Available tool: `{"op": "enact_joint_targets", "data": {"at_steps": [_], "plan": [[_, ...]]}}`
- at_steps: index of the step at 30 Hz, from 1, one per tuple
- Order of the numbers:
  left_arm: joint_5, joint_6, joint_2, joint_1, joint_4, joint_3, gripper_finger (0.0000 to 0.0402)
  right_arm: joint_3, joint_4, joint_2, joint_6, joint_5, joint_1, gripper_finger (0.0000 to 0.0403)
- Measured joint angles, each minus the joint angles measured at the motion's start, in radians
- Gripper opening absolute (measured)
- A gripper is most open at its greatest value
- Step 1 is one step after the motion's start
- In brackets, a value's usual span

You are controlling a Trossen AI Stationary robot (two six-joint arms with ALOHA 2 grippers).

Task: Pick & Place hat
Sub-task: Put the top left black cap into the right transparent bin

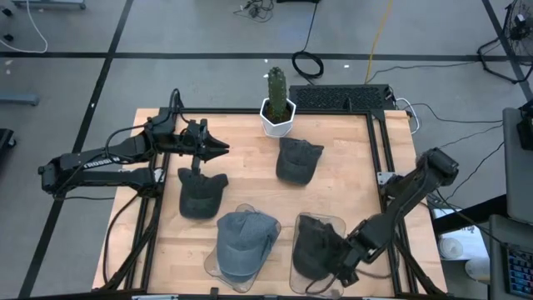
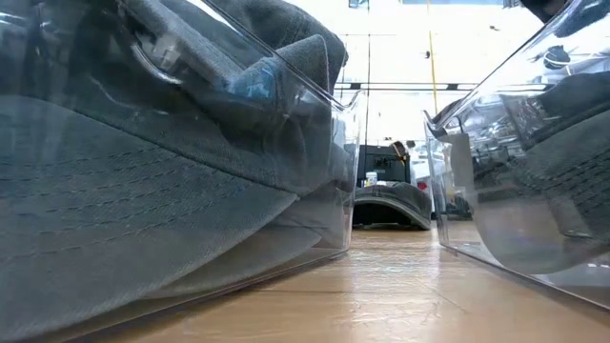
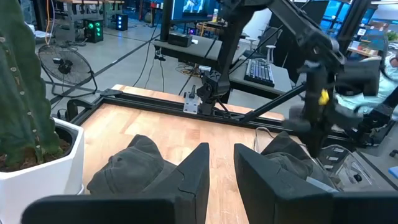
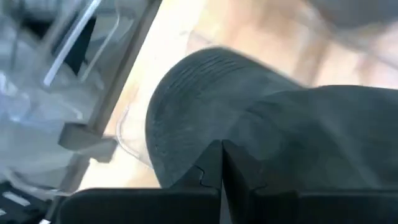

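**Dark cap in the right-hand tray, my right claw on it**

The wooden table point(image 1: 250, 133) carries four caps, two clear trays and a potted cactus point(image 1: 276, 104) at the far edge. My left arm waits over the table's left side, its left gripper point(image 1: 218, 148) parted and empty, pointing toward the middle.

Near the front edge sit two clear plastic trays point(image 1: 310, 279), side by side. The left one holds a grey-blue cap point(image 1: 244, 242); the right one holds the dark cap point(image 1: 315, 246) I am dealing with. My right gripper point(image 1: 341, 268) is down at that cap's near-right side, fingers pinched together with its fabric right under them; I judge them clenched on the cap, though the wrist view does not settle it.

Two loose caps remain: one point(image 1: 201, 193) just to the near side of my left gripper, another point(image 1: 297, 160) in front of the cactus. The left arm is nearer both. The tray walls hem in my right claw's way out.
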Motion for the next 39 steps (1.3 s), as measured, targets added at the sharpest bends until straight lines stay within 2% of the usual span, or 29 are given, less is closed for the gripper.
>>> {"op": "enact_joint_targets", "data": {"at_steps": [7,13,22,29,35,39], "plan": [[0.0,0.0,0.0,0.0,0.0,0.0,0.0083,0.0,-0.047,0.127,0.005,-0.017,0.004,0.0],[0.0,0.0,0.0,0.0,0.0,0.0,0.0082,0.003,-0.034,0.159,-0.017,-0.085,-0.015,0.0],[0.0,0.0,0.0,0.0,0.0,0.0,0.0082,0.071,-0.106,0.031,-0.047,0.109,0.009,0.0],[0.0,0.0,0.0,0.0,0.0,0.0,0.0082,0.03,-0.067,0.043,-0.081,0.124,-0.016,0.0],[0.0,0.0,0.0,0.0,0.0,0.0,0.0082,-0.078,0.123,0.06,-0.084,-0.037,-0.059,0.0],[0.0,0.0,0.0,0.0,0.0,0.0,0.0082,-0.096,0.123,0.062,-0.066,-0.067,-0.066,0.0]]}}
